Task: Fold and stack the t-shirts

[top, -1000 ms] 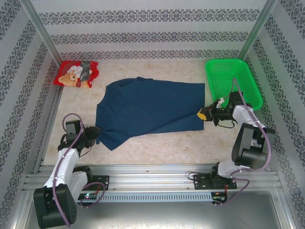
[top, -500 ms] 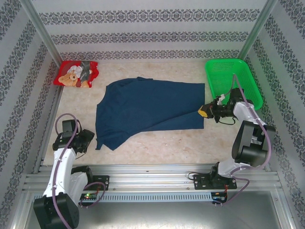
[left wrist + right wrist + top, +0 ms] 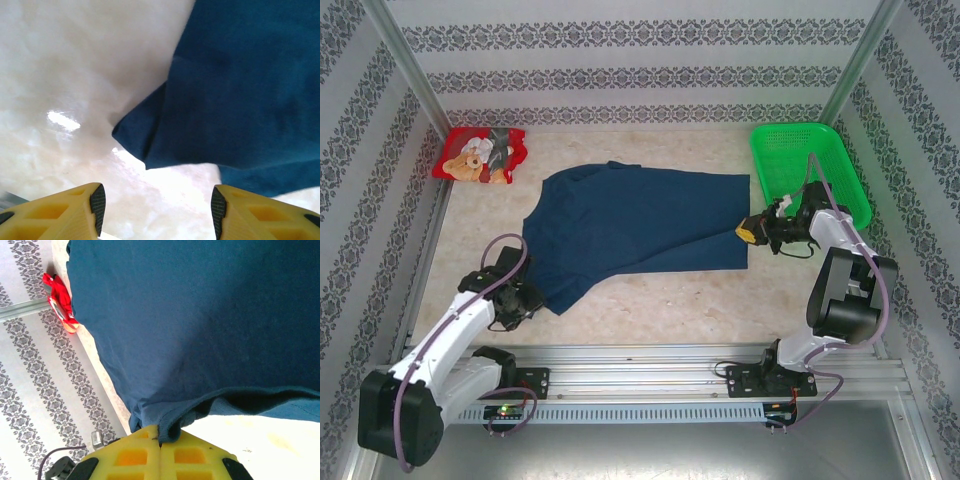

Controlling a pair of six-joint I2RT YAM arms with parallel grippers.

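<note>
The navy t-shirt (image 3: 630, 225) lies spread flat in the middle of the table. My right gripper (image 3: 748, 234) is shut on its hem at the right edge; in the right wrist view the bunched hem (image 3: 172, 427) is pinched between the yellow fingers (image 3: 160, 442). My left gripper (image 3: 518, 296) is open beside the shirt's near-left corner (image 3: 142, 142), which lies on the table just ahead of the open fingertips (image 3: 157, 210), nothing between them. The red plastic bag (image 3: 480, 155) with a teddy-bear print lies flat at the far left corner, also seen as a red bag (image 3: 61, 302) in the right wrist view.
A green mesh basket (image 3: 820, 150) stands at the far right, just behind the right arm. Patterned walls (image 3: 380, 150) close in the table on three sides. A metal rail (image 3: 640, 365) runs along the near edge.
The left gripper opened and let go of the shirt's near-left corner, drew back to the left, then came in again beside that corner. The right gripper shifted slightly, still holding the hem.
</note>
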